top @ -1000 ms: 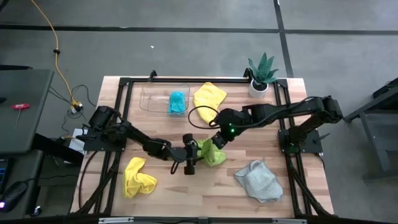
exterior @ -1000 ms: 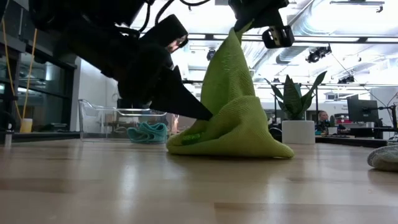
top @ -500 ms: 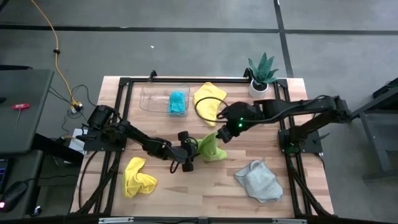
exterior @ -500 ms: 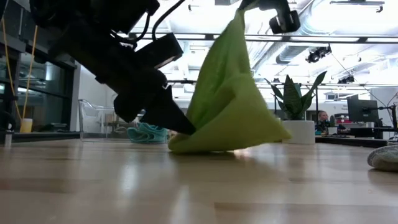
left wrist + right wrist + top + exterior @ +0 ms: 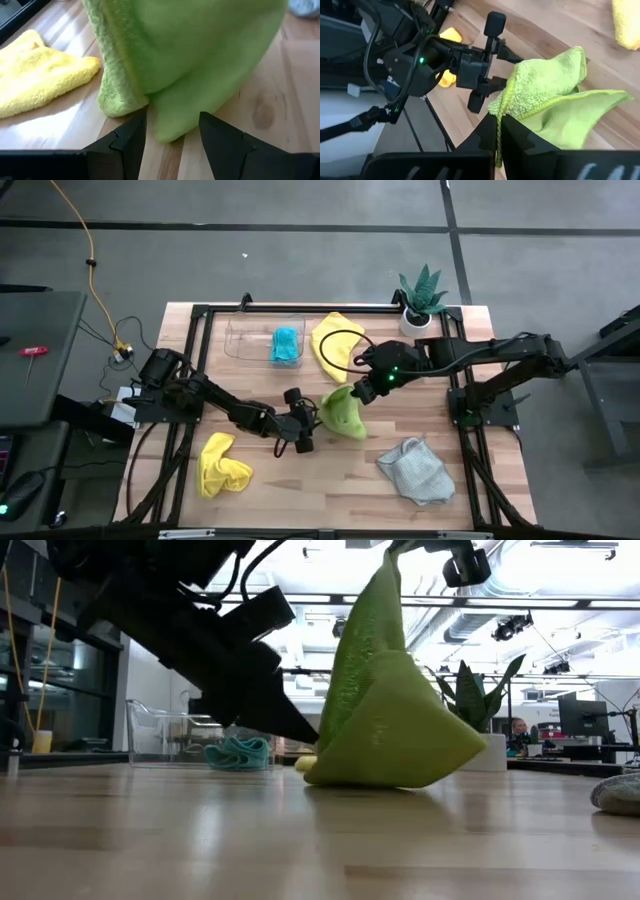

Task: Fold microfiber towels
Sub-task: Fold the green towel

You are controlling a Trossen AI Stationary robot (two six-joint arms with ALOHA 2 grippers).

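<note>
High view: five towels, two yellow; right tool (image 5: 356, 392) pinches lime towel (image 5: 343, 414), left tool (image 5: 316, 416) open.

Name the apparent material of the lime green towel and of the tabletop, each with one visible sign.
Lime green towel: soft plush cloth, probably microfiber; fuzzy looped pile, limp drape from the right gripper. Tabletop: wood, seemingly sealed; plank grain, a knot, faint sheen.

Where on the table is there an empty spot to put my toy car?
Bare wood lies along the front edge between the crumpled yellow towel and the grey towel. The middle is crowded: both arms meet at the lime green towel.
</note>
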